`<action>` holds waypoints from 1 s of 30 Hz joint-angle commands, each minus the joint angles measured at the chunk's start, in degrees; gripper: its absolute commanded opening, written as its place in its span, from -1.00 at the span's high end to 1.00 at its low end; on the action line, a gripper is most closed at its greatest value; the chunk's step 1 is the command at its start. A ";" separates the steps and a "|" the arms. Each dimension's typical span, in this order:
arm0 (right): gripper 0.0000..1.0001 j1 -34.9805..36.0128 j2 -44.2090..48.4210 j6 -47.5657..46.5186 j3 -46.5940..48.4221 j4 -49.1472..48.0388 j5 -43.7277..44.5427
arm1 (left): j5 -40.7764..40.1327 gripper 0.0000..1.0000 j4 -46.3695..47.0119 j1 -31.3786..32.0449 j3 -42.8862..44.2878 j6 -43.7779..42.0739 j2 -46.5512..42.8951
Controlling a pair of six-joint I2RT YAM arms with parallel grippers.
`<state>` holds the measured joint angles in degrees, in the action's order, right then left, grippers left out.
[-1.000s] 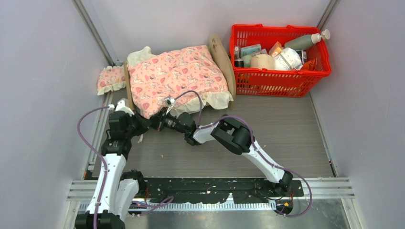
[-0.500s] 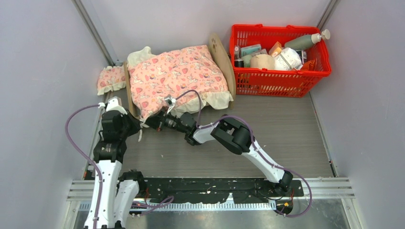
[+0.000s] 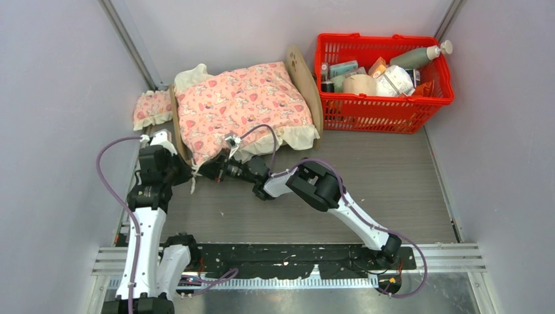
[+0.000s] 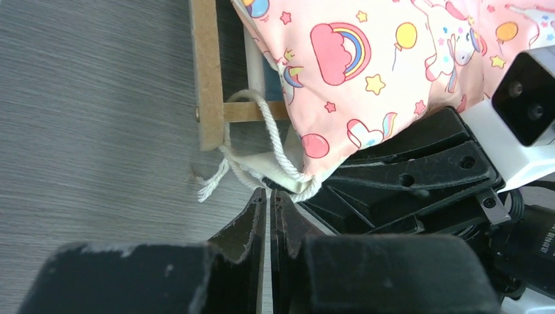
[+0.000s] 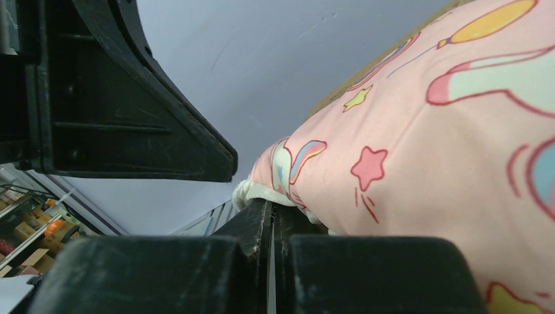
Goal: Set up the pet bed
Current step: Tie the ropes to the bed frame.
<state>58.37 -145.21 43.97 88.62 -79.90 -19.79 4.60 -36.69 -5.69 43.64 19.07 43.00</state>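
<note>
The pet bed point(image 3: 303, 68) stands at the back left, its plywood frame point(image 4: 208, 78) mostly covered by the pink patterned blanket point(image 3: 242, 104). The blanket's near-left corner hangs over the foot end, and a white cord point(image 4: 271, 131) loops round the frame there. My left gripper point(image 3: 188, 172) is shut with nothing between its jaws, its tips point(image 4: 268, 195) just short of the white cord point(image 4: 294, 186). My right gripper point(image 3: 204, 171) is shut under that same corner. The cord lies across its tips point(image 5: 270, 208), and the blanket point(image 5: 445, 144) bulges just above.
A small pink frilled pillow point(image 3: 152, 108) lies on the floor left of the bed, against the wall. A red basket point(image 3: 340, 111) full of bottles and packets stands to the right of the headboard. Grey walls close in on both sides.
My left arm has drawn back a little to the left, away from the blanket's corner. The right gripper has stayed under that corner.
</note>
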 commanded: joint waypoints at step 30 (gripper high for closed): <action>0.90 -0.67 -0.61 4.43 3.61 -6.80 -5.05 | 26.07 0.75 1.77 -8.72 -1.73 -61.66 0.46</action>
<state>57.87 -145.91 47.53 90.39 -82.32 -23.53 24.45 -35.46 -13.58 41.04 -38.06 44.40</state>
